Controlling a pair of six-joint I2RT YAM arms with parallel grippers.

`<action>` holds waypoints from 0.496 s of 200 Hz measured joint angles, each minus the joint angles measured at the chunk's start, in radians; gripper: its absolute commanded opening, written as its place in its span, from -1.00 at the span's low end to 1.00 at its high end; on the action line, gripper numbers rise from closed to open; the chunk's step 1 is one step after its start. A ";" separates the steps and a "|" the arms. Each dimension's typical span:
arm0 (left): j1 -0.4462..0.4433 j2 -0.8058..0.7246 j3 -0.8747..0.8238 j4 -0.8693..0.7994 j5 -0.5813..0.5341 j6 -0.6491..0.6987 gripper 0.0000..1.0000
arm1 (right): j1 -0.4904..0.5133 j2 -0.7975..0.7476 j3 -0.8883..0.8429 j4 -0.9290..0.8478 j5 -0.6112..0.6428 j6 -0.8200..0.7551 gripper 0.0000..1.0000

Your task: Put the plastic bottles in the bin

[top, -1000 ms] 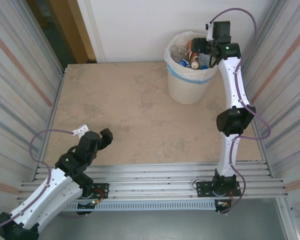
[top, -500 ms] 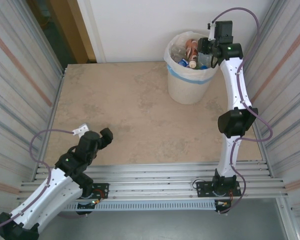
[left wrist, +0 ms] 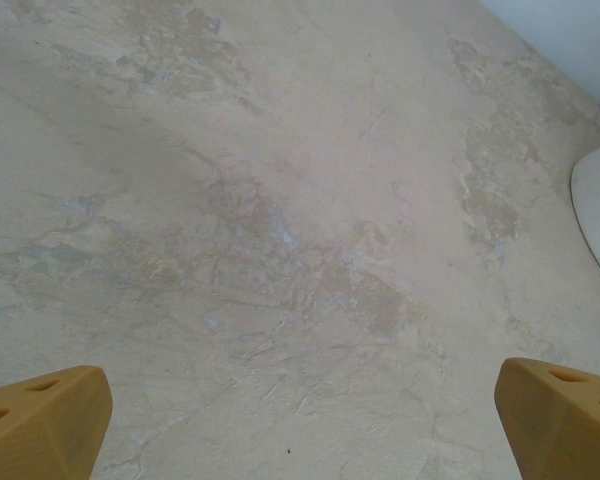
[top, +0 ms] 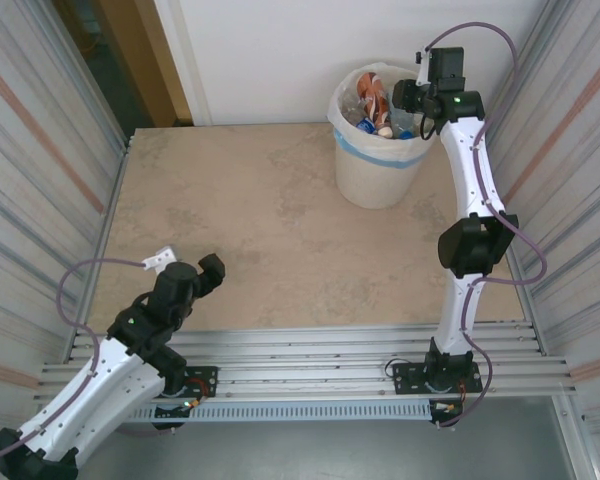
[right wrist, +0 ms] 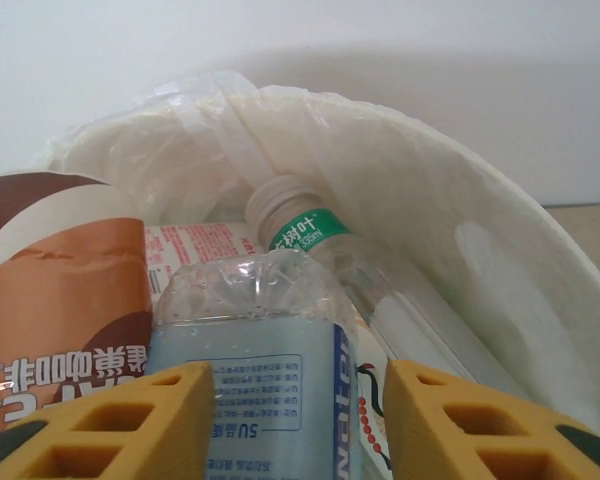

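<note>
Top external view: the bin (top: 380, 175) stands at the upper right of the worktop (top: 260, 220), with plastic bottles (top: 373, 103) heaped inside. The right hand (top: 405, 95) hangs over its right rim. At lower left, the left hand (top: 212, 268) sits low above bare worktop, released, its fingers (left wrist: 50, 420) spread wide. In the right wrist view, the right hand's fingers (right wrist: 130, 420) stand partly apart above a clear blue-labelled bottle (right wrist: 250, 340); I cannot tell whether they clasp it. Beside it lie a brown-orange bottle (right wrist: 60, 300) and a white-capped bottle (right wrist: 290, 215).
</note>
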 measured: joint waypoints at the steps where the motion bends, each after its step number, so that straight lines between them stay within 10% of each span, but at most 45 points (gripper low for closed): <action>1: 0.000 0.000 0.000 0.000 0.000 0.000 0.98 | 0.000 0.000 0.000 0.000 0.000 0.000 0.06; 99: 0.000 -0.006 0.002 0.000 0.000 0.011 0.97 | -0.003 -0.231 -0.128 -0.033 0.080 -0.029 0.45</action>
